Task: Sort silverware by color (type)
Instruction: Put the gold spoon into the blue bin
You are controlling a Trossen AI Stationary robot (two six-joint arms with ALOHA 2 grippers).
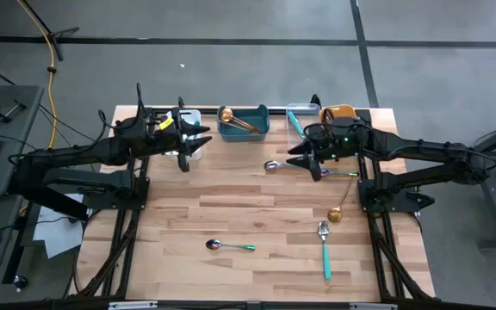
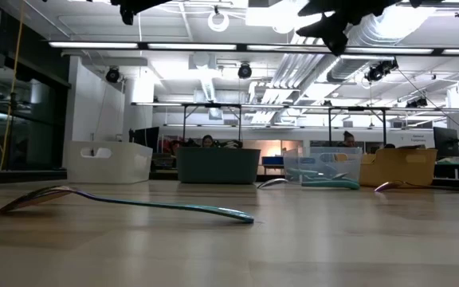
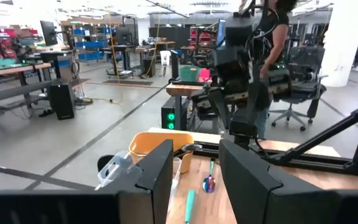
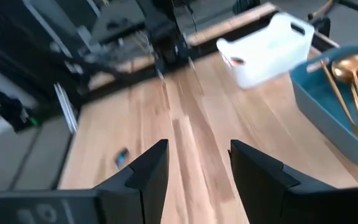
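My left gripper (image 1: 189, 148) hung over the far-left corner by the white bin (image 4: 267, 48), fingers apart w/ nothing btwn them, and my right gripper (image 1: 304, 158) hung far right near the teal bin (image 1: 243, 123), fingers also apart and empty, just beside a silver spoon (image 1: 273, 166) on the table (image 1: 231, 207). Gold spoons (image 4: 351, 74) already lay in the teal bin, while a gold spoon (image 1: 337, 213), a teal-handled fork (image 1: 325, 245) and an iridescent spoon (image 1: 228, 246) were loose nearer me. To do the next pick well, I judged I should drop the right gripper straight over the silver spoon's handle, jaws across it, & close low against the wood so the thin metal wouldn't slip out.
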